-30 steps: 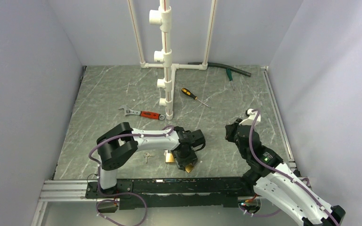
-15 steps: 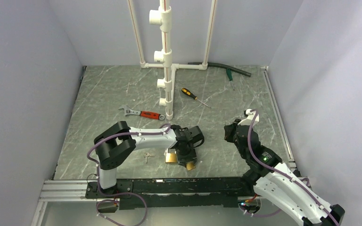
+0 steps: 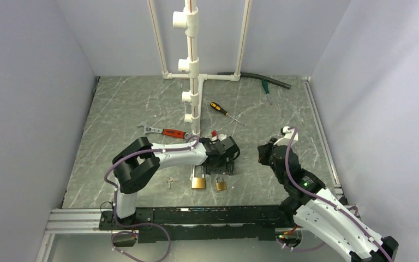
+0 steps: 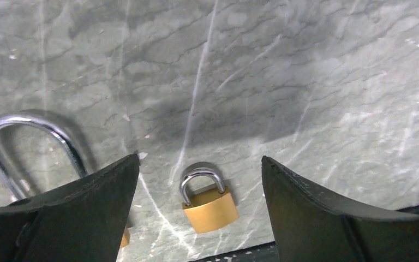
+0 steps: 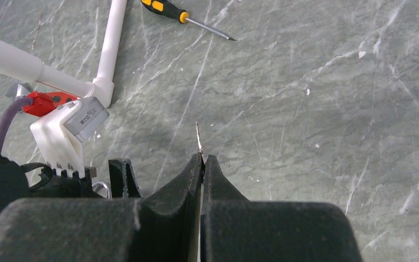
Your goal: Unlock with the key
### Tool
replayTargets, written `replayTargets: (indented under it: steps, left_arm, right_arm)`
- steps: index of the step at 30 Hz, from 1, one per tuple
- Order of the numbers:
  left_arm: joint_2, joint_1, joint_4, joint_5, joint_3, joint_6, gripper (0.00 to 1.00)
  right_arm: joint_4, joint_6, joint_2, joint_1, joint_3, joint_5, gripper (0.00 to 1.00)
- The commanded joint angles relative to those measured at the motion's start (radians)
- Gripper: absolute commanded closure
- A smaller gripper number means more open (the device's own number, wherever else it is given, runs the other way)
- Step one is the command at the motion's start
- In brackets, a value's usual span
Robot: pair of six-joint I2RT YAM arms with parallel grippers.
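Two brass padlocks lie near the table's front edge: a larger padlock (image 3: pixel 198 182) and a smaller padlock (image 3: pixel 221 185). My left gripper (image 3: pixel 223 166) hovers just behind them, open and empty. In the left wrist view the smaller padlock (image 4: pixel 210 200) lies flat between the spread fingers (image 4: pixel 103 202), and the larger padlock's shackle (image 4: pixel 27 136) shows at the left. My right gripper (image 3: pixel 263 154) is to the right of the padlocks. It is shut on a thin silver key whose blade (image 5: pixel 198 136) sticks out past the fingertips. Another small silver key (image 3: pixel 169 182) lies left of the larger padlock.
A white pipe stand (image 3: pixel 193 65) rises behind the middle. A red-handled wrench (image 3: pixel 166 131) and a black-and-orange screwdriver (image 3: pixel 222 111) lie beside it. A dark hose (image 3: pixel 262 79) and a green tool (image 3: pixel 265 87) lie at the back right. The black rail (image 3: pixel 196 215) borders the front.
My left gripper has pulled back from over the padlocks towards the far side and stands open. The smaller padlock now lies uncovered on the table. The right arm has barely shifted.
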Motion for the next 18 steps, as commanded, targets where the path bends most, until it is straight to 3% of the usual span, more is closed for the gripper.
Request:
replayTargets:
  steps: [1, 8, 18]
  left_arm:
    - [0.037, -0.055, -0.183, -0.143, 0.099, -0.034, 0.12]
    - [0.087, -0.088, -0.313, -0.106, 0.116, -0.271, 0.22]
    - [0.084, -0.094, -0.285, -0.058, 0.09, -0.338, 0.23]
  right_arm:
    - [0.037, -0.006, -0.012, -0.001, -0.006, -0.003, 1.0]
    - [0.043, 0.0, -0.007, -0.001, -0.015, -0.004, 1.0]
    - [0.047, 0.002, -0.017, -0.001, -0.018, -0.012, 1.0]
